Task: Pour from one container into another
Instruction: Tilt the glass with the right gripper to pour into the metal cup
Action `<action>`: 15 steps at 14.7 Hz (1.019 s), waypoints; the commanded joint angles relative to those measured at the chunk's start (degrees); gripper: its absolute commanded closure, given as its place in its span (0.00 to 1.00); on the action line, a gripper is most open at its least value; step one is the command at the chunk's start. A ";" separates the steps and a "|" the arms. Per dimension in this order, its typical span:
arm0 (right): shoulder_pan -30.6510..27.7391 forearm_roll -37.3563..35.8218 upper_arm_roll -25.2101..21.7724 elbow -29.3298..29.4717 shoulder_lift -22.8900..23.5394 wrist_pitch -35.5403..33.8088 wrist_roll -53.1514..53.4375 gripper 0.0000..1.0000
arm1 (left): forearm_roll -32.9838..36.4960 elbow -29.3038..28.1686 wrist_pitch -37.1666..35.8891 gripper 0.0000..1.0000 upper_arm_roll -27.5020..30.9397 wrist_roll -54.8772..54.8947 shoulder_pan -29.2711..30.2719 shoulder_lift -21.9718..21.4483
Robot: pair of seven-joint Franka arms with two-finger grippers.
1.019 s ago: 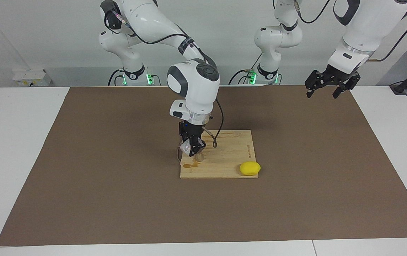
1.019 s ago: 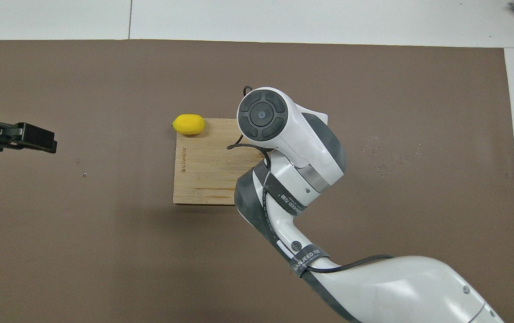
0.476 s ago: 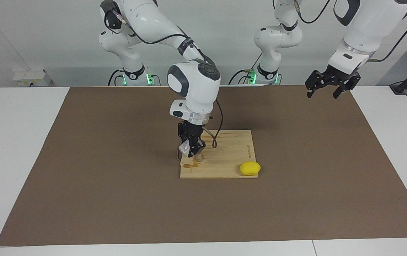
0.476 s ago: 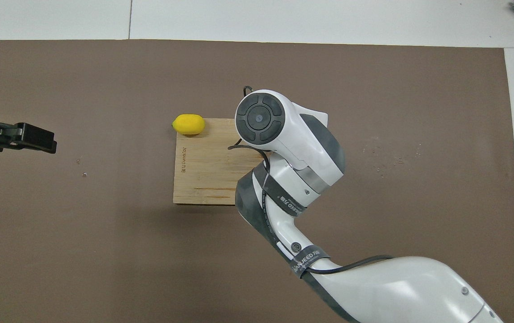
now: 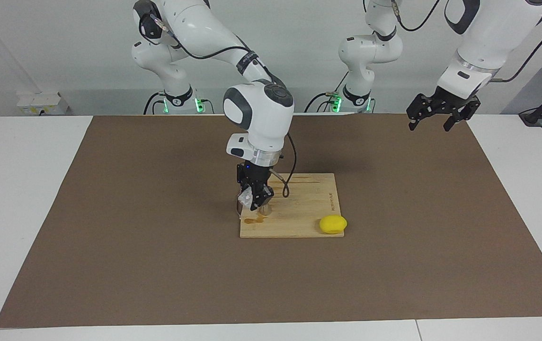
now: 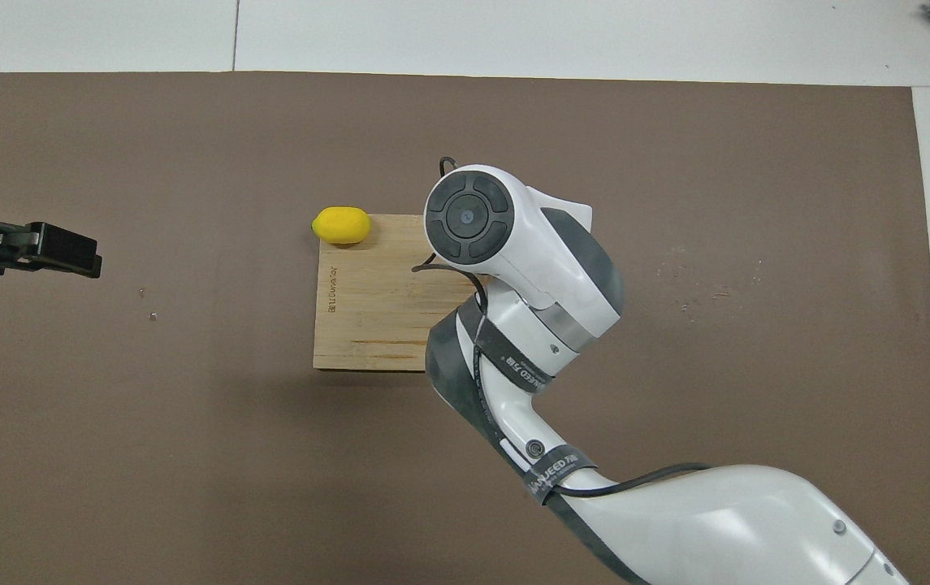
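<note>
My right gripper (image 5: 253,198) is down over the wooden board's corner toward the right arm's end, shut on the small clear cup (image 5: 244,195), which it holds tilted. Just beside and below it, the silver hourglass jigger (image 5: 265,209) stands on the board, partly covered by the fingers. A brown wet patch (image 5: 252,220) lies on the board next to the jigger. In the overhead view the right arm covers the cup, the jigger and the gripper. My left gripper (image 5: 430,123) (image 6: 54,249) hangs open and empty, high over the mat at the left arm's end.
The wooden cutting board (image 5: 301,210) (image 6: 367,301) lies mid-mat. A yellow lemon (image 5: 333,224) (image 6: 340,225) rests at the board's corner farthest from the robots, toward the left arm's end. The brown mat (image 5: 157,265) covers the white table.
The right arm's wrist housing has shifted very slightly, with the cup still tilted over the jigger. The left gripper has not moved.
</note>
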 commanded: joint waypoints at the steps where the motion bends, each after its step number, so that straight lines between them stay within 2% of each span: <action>1: 0.24 -2.34 0.07 -4.03 -2.68 2.23 1.84 0.78 | 0.14 -2.04 0.52 0.00 -0.57 0.45 0.86 -1.70; 15: 0.50 -4.36 0.07 -6.75 -3.65 4.86 1.57 0.78 | 0.14 -2.04 0.52 0.00 -0.57 0.45 0.86 -1.70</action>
